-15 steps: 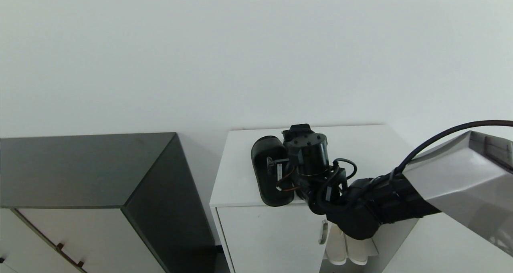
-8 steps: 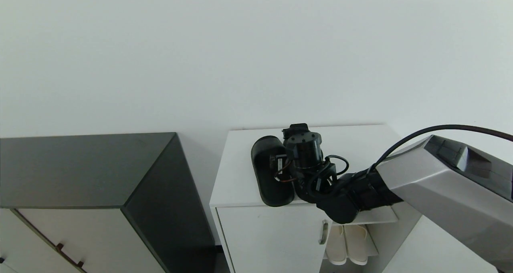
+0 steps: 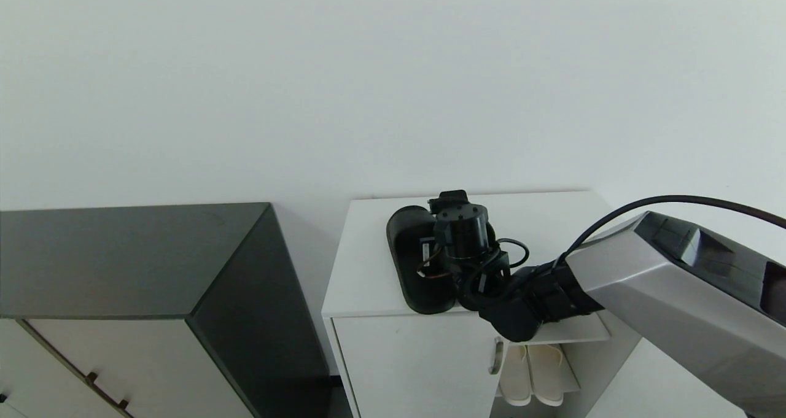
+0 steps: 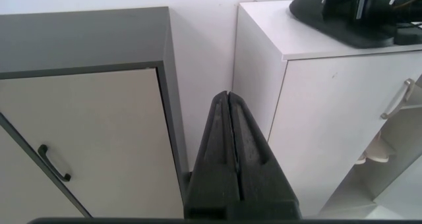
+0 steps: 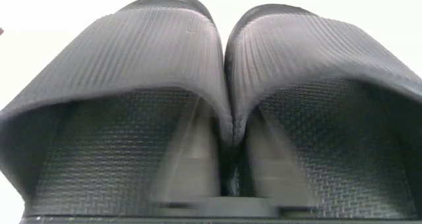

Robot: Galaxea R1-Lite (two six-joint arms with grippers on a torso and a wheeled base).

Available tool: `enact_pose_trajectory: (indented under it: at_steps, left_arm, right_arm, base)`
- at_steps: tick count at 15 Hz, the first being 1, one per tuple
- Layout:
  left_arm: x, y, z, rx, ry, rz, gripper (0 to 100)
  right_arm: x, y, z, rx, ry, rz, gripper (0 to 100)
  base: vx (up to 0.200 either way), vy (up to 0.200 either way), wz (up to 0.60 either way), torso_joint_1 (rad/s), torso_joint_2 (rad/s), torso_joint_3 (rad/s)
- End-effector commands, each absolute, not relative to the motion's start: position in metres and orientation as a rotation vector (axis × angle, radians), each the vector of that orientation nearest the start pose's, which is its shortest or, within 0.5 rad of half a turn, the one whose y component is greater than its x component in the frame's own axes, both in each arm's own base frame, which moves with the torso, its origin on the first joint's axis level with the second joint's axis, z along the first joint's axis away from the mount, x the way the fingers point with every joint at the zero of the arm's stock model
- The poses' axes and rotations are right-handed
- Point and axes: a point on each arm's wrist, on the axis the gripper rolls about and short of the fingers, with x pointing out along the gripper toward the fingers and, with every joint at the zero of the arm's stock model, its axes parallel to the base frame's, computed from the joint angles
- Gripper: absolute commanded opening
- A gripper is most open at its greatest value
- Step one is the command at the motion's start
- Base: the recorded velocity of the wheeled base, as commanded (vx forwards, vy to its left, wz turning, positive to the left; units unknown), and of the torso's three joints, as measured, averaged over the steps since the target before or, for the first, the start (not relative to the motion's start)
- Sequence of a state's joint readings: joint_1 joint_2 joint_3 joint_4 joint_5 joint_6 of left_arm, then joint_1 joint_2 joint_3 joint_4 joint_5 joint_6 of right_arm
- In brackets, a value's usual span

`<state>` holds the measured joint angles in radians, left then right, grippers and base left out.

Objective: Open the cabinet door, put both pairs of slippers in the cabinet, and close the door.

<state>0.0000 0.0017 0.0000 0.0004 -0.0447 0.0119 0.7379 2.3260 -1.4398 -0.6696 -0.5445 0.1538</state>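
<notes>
**Status: black pair gripped on top of cabinet, white pair seen inside**

- The black slippers (image 3: 419, 264) are seen lying side by side on the top of the white cabinet (image 3: 368, 283), near its front edge, with the inner sides touching.
- The right gripper (image 5: 231, 161) is placed at the open heel end of the pair. One of its fingers (image 5: 191, 161) is pushed under each strap, and the two touching strap walls are clamped between them (fingers are blurred in the right wrist view, so the contact is judged from their position).
- The right-hand compartment is seen open. The white slippers (image 3: 531, 375) are parked together on the lower shelf (image 3: 571, 378), toes inward.
- The left-hand door (image 3: 411, 369) is seen closed, with its handle (image 3: 495, 356) at the inner edge.
- The left gripper (image 4: 228, 99) is held low, with its fingers pressed together on nothing. It is pointed at the gap between the white cabinet and the grey cabinet (image 3: 123, 258) beside it.
</notes>
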Motion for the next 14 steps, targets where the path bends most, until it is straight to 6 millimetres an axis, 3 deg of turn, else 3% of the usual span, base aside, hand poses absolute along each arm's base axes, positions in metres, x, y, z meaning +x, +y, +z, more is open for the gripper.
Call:
enact_pose_trajectory:
  at_steps: [1,4,7,9,10,14]
  left_arm:
    - [-0.023,-0.001,0.076,0.012,0.001,-0.044,0]
    - [-0.023,-0.001,0.076,0.012,0.001,-0.043,0]
    - [-0.023,-0.001,0.076,0.012,0.001,-0.044,0]
    - [-0.023,-0.001,0.076,0.012,0.001,-0.044,0]
    - [-0.023,-0.001,0.076,0.012,0.001,-0.044,0]
    - [-0.023,-0.001,0.076,0.014,0.001,-0.044,0]
  right_arm:
    - [0.356,0.309,0.113,0.027,0.182,0.181,0]
    - [0.346,0.301,0.145,0.059,0.138,0.188,0]
    - [0.318,0.292,0.168,0.035,0.124,0.232,0]
    - [0.286,0.284,0.18,0.03,0.141,0.326,0]
    - [0.26,0.274,0.182,0.013,0.169,0.394,0]
    - [0.208,0.247,0.18,-0.017,0.23,0.536,0]
  base:
    - [0.0,0.0,0.0,0.0,0.0,0.0]
    - [0.0,0.0,0.0,0.0,0.0,0.0]
    - [0.0,0.0,0.0,0.0,0.0,0.0]
    - [0.0,0.0,0.0,0.0,0.0,0.0]
    - [0.0,0.0,0.0,0.0,0.0,0.0]
    - [0.0,0.0,0.0,0.0,0.0,0.0]
